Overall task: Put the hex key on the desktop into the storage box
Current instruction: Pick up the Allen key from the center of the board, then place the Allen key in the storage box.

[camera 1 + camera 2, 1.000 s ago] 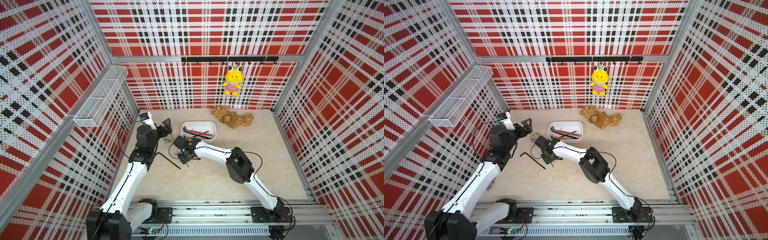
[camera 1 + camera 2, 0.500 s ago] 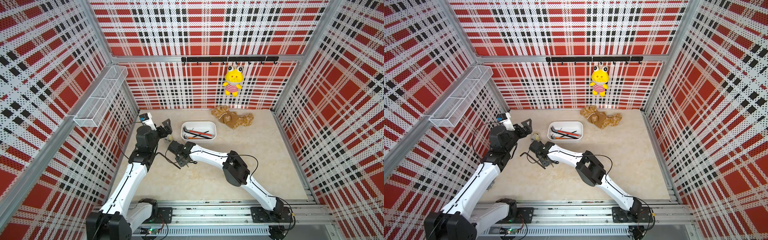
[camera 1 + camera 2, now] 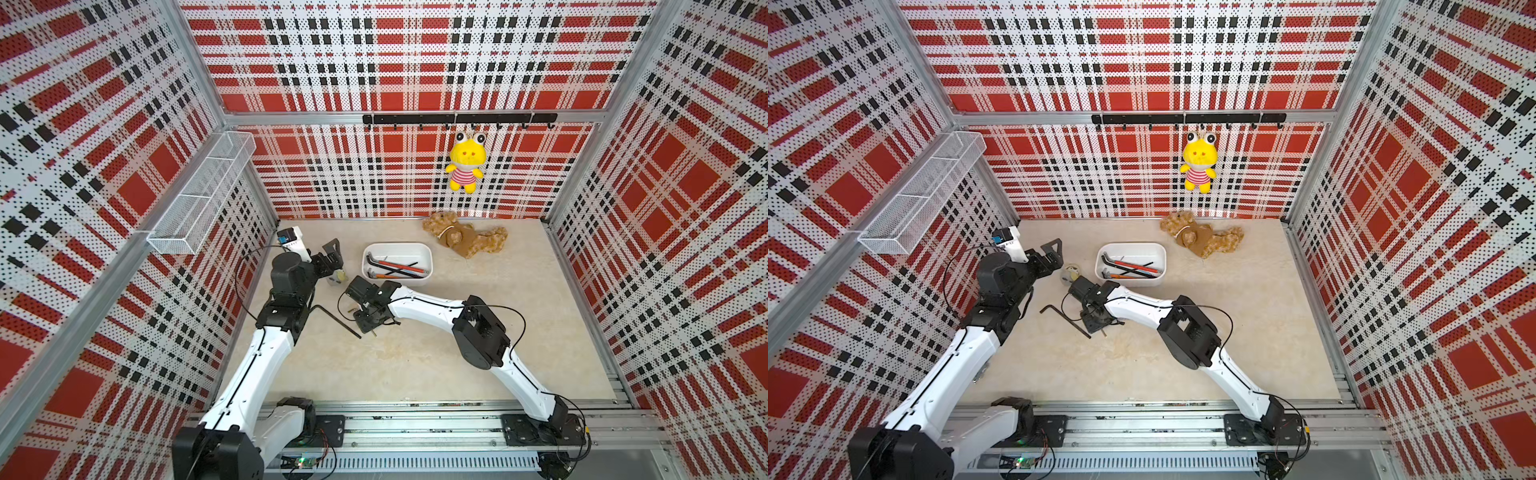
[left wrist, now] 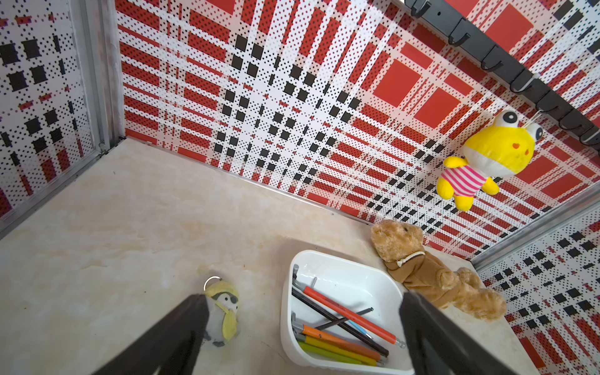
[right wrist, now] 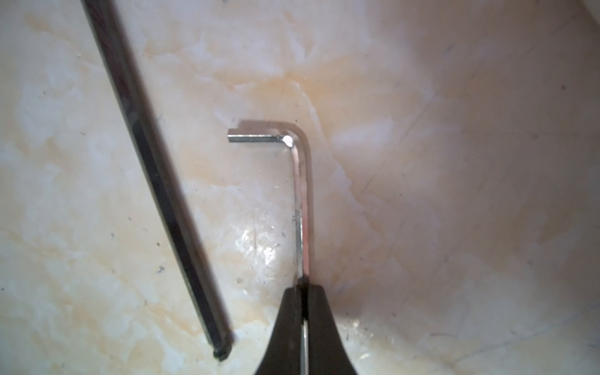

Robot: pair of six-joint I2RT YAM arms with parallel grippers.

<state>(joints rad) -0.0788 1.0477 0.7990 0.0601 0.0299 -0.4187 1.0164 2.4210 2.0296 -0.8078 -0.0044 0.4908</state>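
Note:
A small silver hex key [image 5: 300, 207] is pinched by its long arm in my right gripper [image 5: 303, 289], which is shut on it low over the desktop [image 3: 415, 365]. Its bent end points away from the fingers. Beside it on the desktop lies a long black hex key [image 5: 156, 181], seen in both top views [image 3: 336, 318] [image 3: 1067, 318] just left of the right gripper [image 3: 371, 326]. The white storage box [image 3: 429, 266] [image 4: 285, 311] stands behind, holding several coloured keys. My left gripper [image 4: 303, 297] hangs open and empty near the box.
A small penguin keychain [image 4: 222, 311] sits on the desktop left of the box, under the left gripper. A brown teddy bear [image 3: 465, 239] lies at the back. A yellow frog toy [image 3: 465, 166] hangs on the back wall. A wire-mesh basket [image 3: 203, 195] is fixed to the left wall.
The right gripper swung left toward the black key, then came back slightly nearer the front, and its jaws closed on the silver hex key. The left arm has stayed still.

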